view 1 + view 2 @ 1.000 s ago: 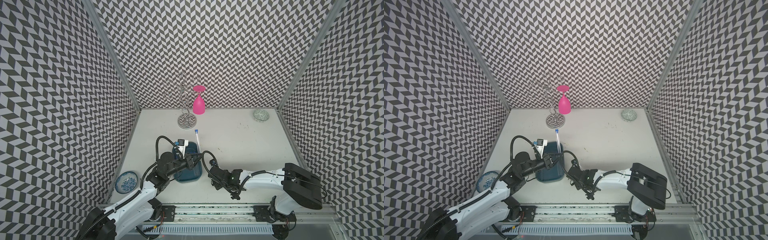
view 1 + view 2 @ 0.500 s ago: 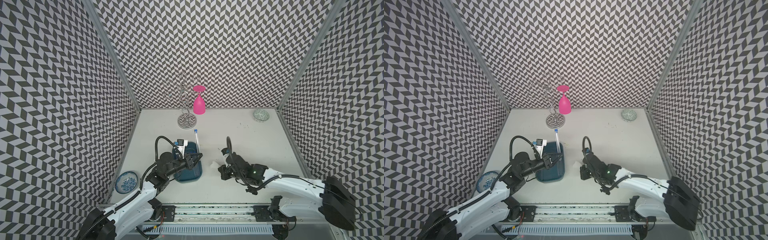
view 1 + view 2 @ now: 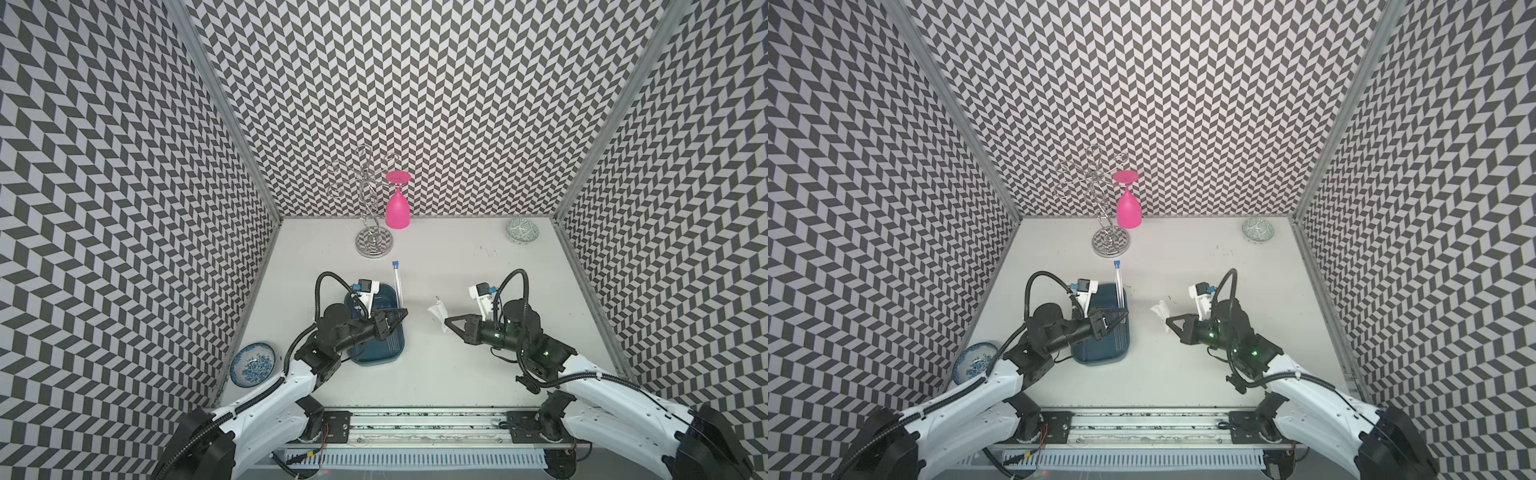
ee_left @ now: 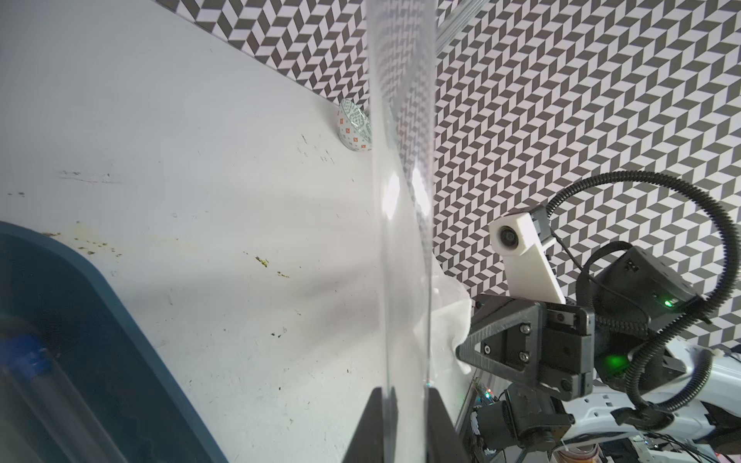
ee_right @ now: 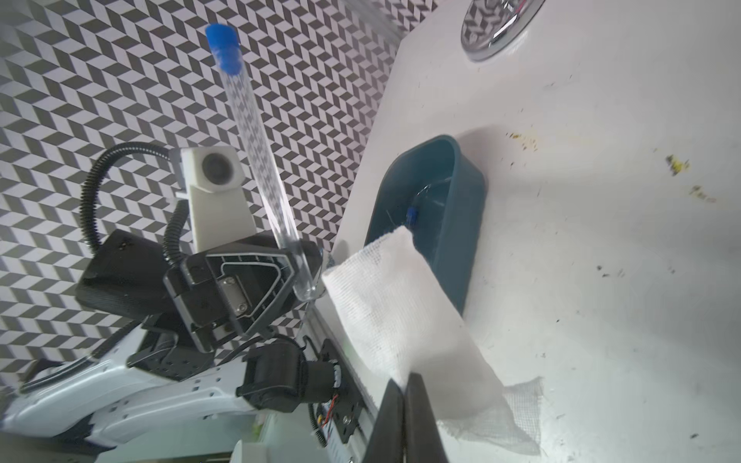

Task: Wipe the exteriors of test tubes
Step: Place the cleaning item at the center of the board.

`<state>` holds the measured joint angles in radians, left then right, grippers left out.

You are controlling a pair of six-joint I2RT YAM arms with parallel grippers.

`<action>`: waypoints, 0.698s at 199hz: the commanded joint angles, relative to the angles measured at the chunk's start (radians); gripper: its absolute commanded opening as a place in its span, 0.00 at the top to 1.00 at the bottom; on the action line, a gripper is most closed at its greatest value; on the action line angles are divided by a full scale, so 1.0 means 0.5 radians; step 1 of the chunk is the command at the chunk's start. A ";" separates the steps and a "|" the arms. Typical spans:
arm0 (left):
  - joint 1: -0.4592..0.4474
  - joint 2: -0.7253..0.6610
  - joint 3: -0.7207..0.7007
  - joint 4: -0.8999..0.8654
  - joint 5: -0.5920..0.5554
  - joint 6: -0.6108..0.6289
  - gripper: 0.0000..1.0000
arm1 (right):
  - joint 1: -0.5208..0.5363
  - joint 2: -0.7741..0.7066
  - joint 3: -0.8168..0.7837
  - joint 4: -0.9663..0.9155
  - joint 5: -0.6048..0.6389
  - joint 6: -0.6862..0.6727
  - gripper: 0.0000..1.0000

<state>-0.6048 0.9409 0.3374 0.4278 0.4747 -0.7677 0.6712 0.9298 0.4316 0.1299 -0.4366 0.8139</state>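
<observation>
Test tube (image 3: 398, 284) clamped near its round bottom in my left gripper (image 3: 402, 311), blue cap up, over the teal tray (image 3: 376, 360) (other tubes (image 3: 391, 345) lie inside), while my right gripper (image 3: 447, 321) pinches white gauze (image 3: 439, 311) nearby.

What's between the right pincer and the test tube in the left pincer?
Only the white gauze that the right pincer grips, short of the test tube in the left pincer; bare table shows between them in both top views.
</observation>
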 commanded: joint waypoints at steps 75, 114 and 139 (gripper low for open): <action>-0.211 0.169 0.037 0.207 -0.039 -0.046 0.83 | -0.040 0.558 -0.059 0.268 -0.283 0.075 1.00; -0.214 0.129 -0.002 0.169 -0.058 -0.052 0.83 | -0.119 0.635 -0.118 0.152 -0.120 0.069 0.95; -0.211 0.101 -0.028 0.173 -0.074 -0.060 0.83 | -0.213 0.628 -0.041 -0.148 0.068 -0.089 0.82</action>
<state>-0.7086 1.0134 0.3382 0.4950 0.4564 -0.7872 0.6003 1.2537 0.3653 0.1390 -0.5030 0.8333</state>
